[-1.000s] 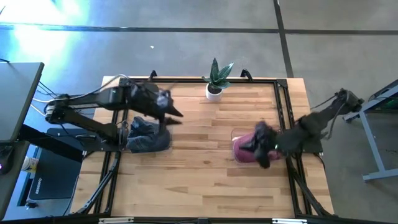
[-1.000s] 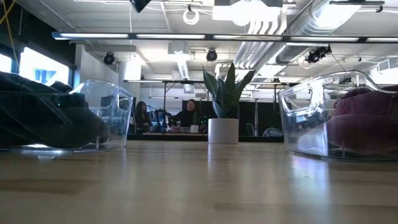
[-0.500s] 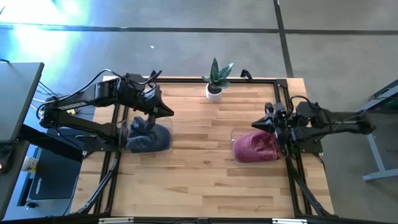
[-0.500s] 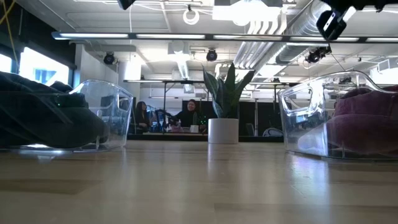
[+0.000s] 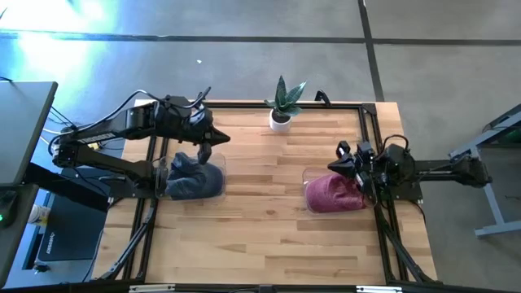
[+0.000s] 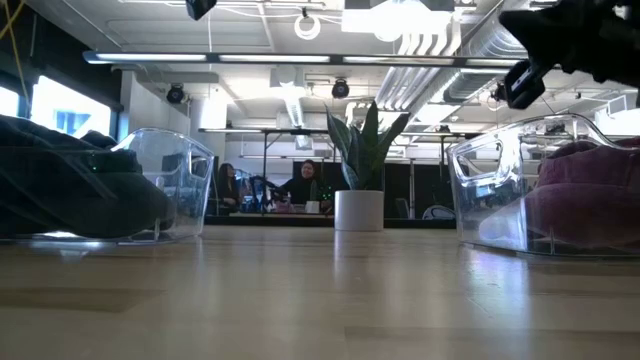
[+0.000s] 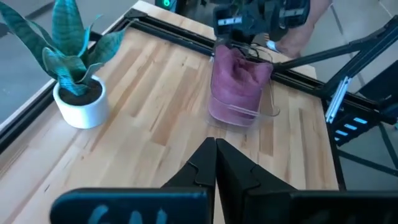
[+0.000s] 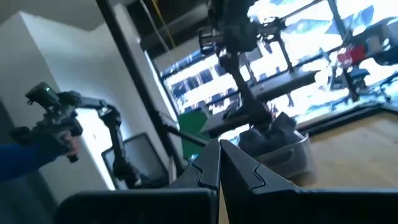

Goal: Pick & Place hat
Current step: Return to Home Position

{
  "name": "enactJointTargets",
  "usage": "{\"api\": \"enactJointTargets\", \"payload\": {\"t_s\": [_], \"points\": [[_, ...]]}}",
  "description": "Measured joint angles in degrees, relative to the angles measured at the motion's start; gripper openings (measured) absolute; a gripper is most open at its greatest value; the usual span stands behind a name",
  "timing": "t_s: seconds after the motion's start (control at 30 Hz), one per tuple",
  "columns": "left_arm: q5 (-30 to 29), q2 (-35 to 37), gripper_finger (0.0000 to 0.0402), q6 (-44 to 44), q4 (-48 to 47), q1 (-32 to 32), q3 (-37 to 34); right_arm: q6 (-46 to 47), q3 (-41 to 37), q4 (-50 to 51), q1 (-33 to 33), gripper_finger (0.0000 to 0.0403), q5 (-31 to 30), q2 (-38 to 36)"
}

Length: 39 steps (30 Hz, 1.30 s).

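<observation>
Clear bins (image 6: 185, 185) (image 6: 480, 200): 2 | blue cap (image 5: 194, 181): 1 | red cap (image 5: 334, 194): 1 | left hand (image 7: 216, 142), right hand (image 8: 219, 143): fingers together

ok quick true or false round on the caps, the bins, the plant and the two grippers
1. The red cap lies in the right bin. True.
2. The left gripper holds the blue cap. False: its fingers are shut on nothing, and the blue cap lies in the left bin.
3. The potted plant stands apart from both bins. True.
4. The right gripper is wide open. False: its fingers are shut together, with nothing between them.
</observation>
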State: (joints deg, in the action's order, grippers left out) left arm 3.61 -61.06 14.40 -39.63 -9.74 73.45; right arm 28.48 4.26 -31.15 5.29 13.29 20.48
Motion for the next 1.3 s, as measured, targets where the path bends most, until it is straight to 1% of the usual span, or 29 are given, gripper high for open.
{"api": "enactJointTargets", "payload": {"t_s": [0.07,0.1,0.23,0.3,0.4,0.5,0.53,0.6,0.8,0.87,0.93,1.0,1.13,1.3], "points": [[-0.18,0.64,0.0001,0.04,-0.79,-0.02,0.0,0.01,-3.03,-5.0,0.01,0.0,-1.68,-0.01],[-0.77,0.8,0.0001,0.04,-1.59,-0.02,0.0,-0.07,-3.68,-5.8,0.01,0.0,-3.13,0.03],[-4.29,2.36,0.0,0.91,-5.14,-0.02,-0.11,-4.96,-3.61,-4.03,0.08,0.0,-6.98,0.42],[-6.09,3.94,0.0,0.98,-5.39,-0.02,-0.06,-5.82,-3.68,-4.23,0.09,0.0,-6.6,0.34],[-9.39,6.97,0.0,1.11,-7.04,-0.04,-0.09,-3.21,-3.68,-3.71,0.09,0.0,-3.19,-1.19],[-12.03,9.99,0.0,1.54,-8.43,-0.04,-0.09,-1.55,-3.68,0.19,0.07,0.0,0.82,-5.08],[-12.59,11.0,0.0,1.9,-8.77,-0.04,-0.09,-1.53,-3.68,2.05,0.07,0.0,0.94,-7.02],[-12.8,12.98,0.0,2.42,-9.07,-0.04,-0.08,-1.0,-3.68,6.32,0.07,0.0,-0.96,-10.99],[-12.79,16.27,0.0,2.64,-13.0,-0.02,-0.06,2.46,-3.68,19.28,-0.15,0.0,-1.89,-20.33],[-12.94,17.04,0.0,2.65,-14.88,-0.04,-0.07,1.95,-3.68,23.4,-0.73,0.0,-3.53,-20.35],[-13.24,18.51,0.0,2.89,-16.27,-0.02,-0.09,-0.54,-3.68,25.51,-1.36,0.0,-4.84,-20.03],[-13.57,20.54,0.0,3.74,-17.59,-0.02,-0.06,-2.65,-3.7,29.0,-1.9,0.0,-7.72,-20.17],[-14.79,24.7,0.0,5.4,-19.81,-0.02,-0.06,-7.4,-3.7,29.75,-2.48,0.0,-11.35,-20.15],[-16.59,29.96,0.0,5.18,-22.14,-0.02,-0.08,-7.99,-3.7,30.0,-2.42,0.0,-13.7,-18.57]]}}
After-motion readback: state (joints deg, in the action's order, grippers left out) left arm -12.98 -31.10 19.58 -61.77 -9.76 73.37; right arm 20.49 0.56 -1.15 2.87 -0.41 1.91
